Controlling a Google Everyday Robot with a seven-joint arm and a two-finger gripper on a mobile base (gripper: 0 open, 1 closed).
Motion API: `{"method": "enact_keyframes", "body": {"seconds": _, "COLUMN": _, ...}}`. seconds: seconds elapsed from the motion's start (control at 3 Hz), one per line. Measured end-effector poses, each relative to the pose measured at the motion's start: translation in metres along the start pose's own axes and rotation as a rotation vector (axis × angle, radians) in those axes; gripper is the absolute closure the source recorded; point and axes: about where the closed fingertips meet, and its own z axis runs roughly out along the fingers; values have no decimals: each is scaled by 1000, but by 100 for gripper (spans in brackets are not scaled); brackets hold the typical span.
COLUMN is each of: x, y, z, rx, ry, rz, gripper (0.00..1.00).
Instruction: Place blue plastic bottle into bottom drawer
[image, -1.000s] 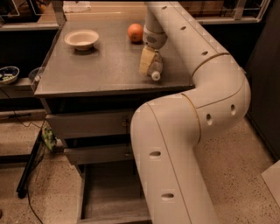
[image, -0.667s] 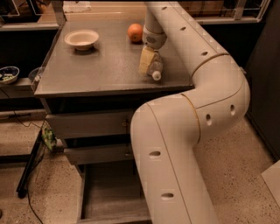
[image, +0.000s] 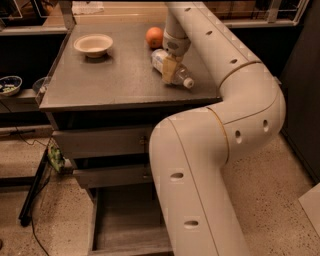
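Whereas a second ago the small, clear, faintly blue plastic bottle with a white cap showed only as a short stretch running nearly straight down the frame beneath the claw, it now lies on a slant on the grey tabletop. Its base has come into view up and to the left of the claw, and its cap has swung out to the lower right. The claw itself has barely shifted. It sits directly over the bottle's middle in the upper centre of the frame, at the end of the large white jointed arm that fills the right half. Whether the claw is open or clamped on the bottle cannot be told from this view. The bottle is in contact with the tabletop and not lifted, just below the round orange fruit and well apart from the shallow cream bowl at upper left. Judgement: the bottle has been turned or nudged during the grasp attempt, so the pick-up remains the step in hand and no carrying has begun. The deep grey bottom drawer stands pulled out at the lower centre, below the two shut upper drawers, ready to receive it. Risk noted: a lying round bottle may roll under contact.
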Motion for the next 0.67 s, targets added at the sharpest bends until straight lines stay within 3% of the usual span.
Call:
{"method": "enact_keyframes", "body": {"seconds": 0.33, "x": 0, "y": 0, "z": 0, "rx": 0, "ry": 0, "rz": 0, "gripper": 73}}
{"method": "enact_keyframes", "body": {"seconds": 0.67, "x": 0, "y": 0, "z": 0, "rx": 0, "ry": 0, "rz": 0, "gripper": 96}}
